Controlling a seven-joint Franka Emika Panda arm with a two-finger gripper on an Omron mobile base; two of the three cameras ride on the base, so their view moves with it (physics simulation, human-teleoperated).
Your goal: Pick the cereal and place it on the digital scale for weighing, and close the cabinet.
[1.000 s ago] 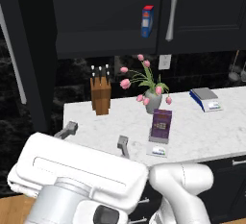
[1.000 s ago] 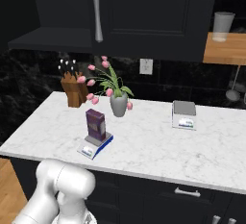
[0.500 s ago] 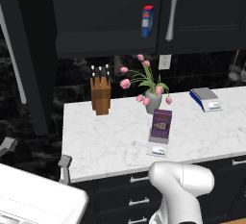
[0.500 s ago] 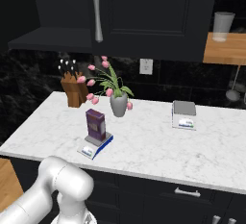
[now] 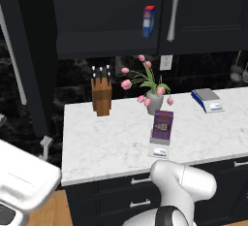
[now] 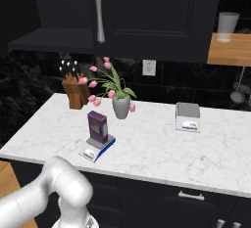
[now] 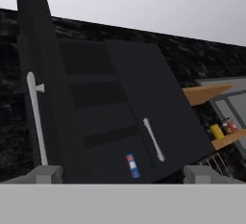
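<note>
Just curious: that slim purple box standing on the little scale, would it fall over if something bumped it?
Probably. The cereal stands upright, tall and narrow, on the digital scale, so a nudge near its top would likely tip it. It looks like a stiff, probably light carton.

The cabinet spans the middle of the frame, tilted, its left door swung open edge-on with a long silver handle at the left. A second handle lies on the shut door, lower centre. A blue box with a red top sits low inside. Wooden shelves show at the right.
</note>
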